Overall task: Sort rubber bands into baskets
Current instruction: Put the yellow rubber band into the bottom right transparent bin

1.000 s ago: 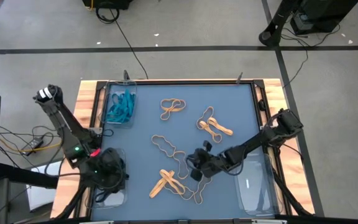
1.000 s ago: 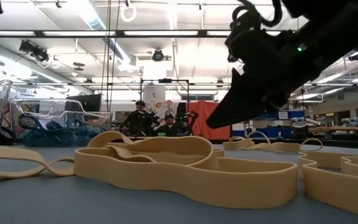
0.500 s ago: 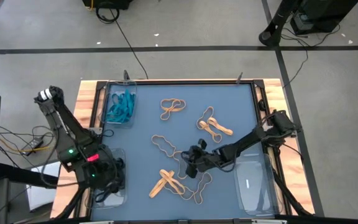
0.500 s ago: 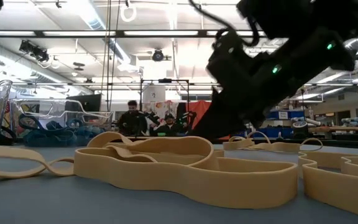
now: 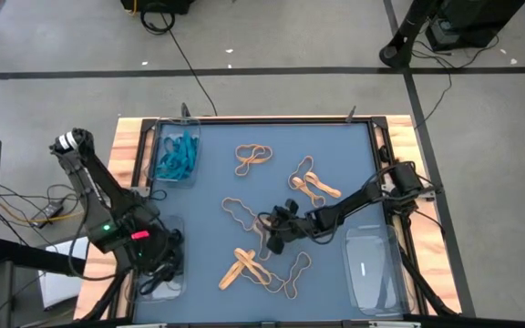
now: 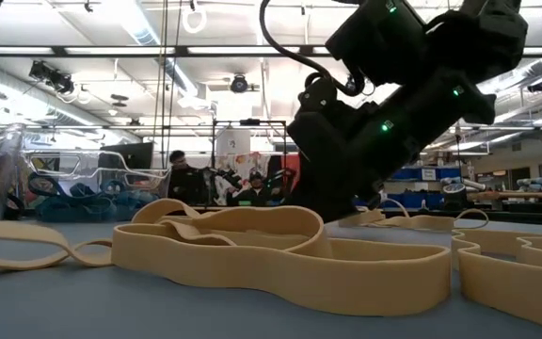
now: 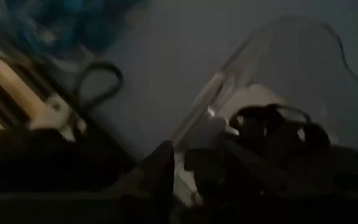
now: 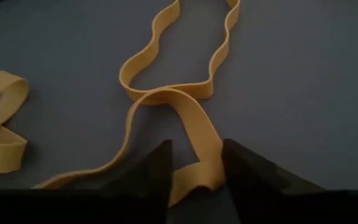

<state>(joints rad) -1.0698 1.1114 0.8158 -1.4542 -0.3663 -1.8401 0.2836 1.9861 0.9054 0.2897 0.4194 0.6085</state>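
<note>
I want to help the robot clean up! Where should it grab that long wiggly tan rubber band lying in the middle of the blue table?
Probably the flat strand of the tan band lying between the right gripper fingers, just short of where the band crosses itself. Come straight down from above: it lies flat on the table, so open fingers must straddle the strand and pinch it. That stretch looks clear of the other bands.

Right claw (image 5: pixel 274 239) mid-table among rubber bands (image 5: pixel 252 157); baskets (image 5: pixel 175 153) at corners.
</note>
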